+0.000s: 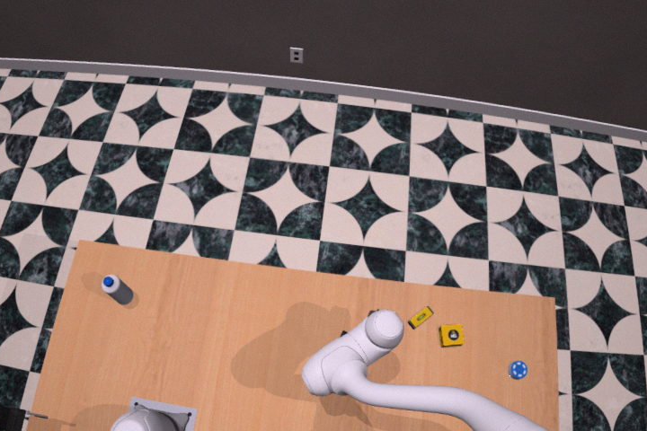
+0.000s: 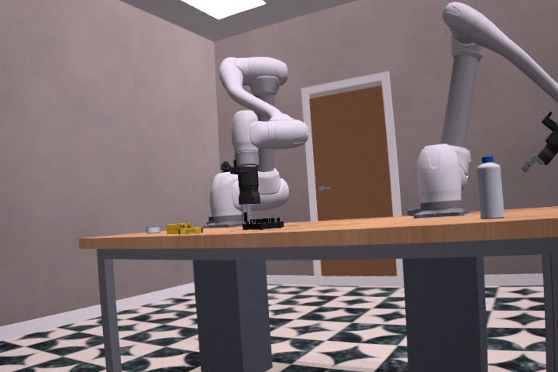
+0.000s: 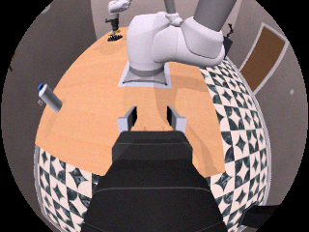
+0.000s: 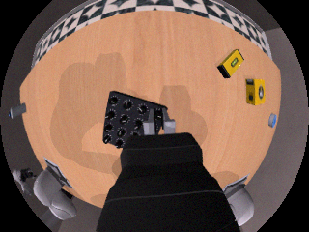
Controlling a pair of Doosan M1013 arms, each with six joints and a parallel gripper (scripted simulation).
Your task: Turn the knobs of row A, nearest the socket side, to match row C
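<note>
The black knob box [image 2: 267,225] [image 4: 117,109] [image 3: 115,38] lies on the table; in the right wrist view its dark knobs with white marks stand in rows. My right gripper [image 4: 157,114] [image 2: 246,220] points straight down at one corner of the box. Its fingers are close together at knob height, on both sides of the corner knob, and appear shut on it. The fingers hide part of that knob and of the knobs beside it. In the top view the arm covers most of the box. The socket cannot be made out. My left gripper [image 3: 152,112] [image 2: 525,167] is open and empty, far from the box.
A yellow level [image 1: 420,317] [image 4: 231,64], a yellow tape measure [image 1: 451,335] [image 4: 256,92] and a blue round item [image 1: 518,369] [image 4: 272,120] lie beyond the box's corner. A white bottle [image 1: 117,289] [image 2: 490,191] stands near the table's other end.
</note>
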